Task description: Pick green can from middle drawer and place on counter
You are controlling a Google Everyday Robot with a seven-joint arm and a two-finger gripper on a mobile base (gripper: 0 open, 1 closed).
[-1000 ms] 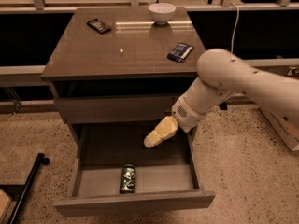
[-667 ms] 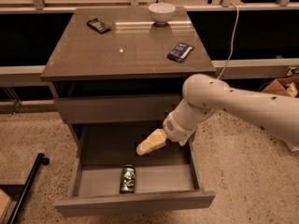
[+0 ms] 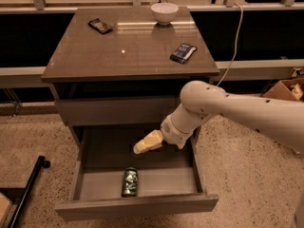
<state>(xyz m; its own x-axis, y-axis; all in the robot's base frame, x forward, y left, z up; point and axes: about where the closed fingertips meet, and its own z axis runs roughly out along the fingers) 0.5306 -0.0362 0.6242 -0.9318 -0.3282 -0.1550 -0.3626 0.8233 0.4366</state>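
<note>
The green can [image 3: 129, 182] lies on its side on the floor of the open middle drawer [image 3: 142, 205], near the front and a little left of centre. My gripper [image 3: 140, 147], with pale yellowish fingers, hangs over the drawer's middle, above and slightly behind the can and apart from it. It holds nothing. The white arm reaches in from the right. The counter [image 3: 128, 51] is the glossy grey-brown top above the drawers.
On the counter stand a white bowl [image 3: 164, 12] at the back, a dark snack packet [image 3: 100, 26] at the back left and a blue packet [image 3: 183, 52] at the right. A cardboard box [image 3: 285, 90] sits on the floor at right. A black bar [image 3: 26, 189] lies at left.
My gripper has moved left and down, from the drawer's right side to over its middle, closer to the can. The can has not moved.
</note>
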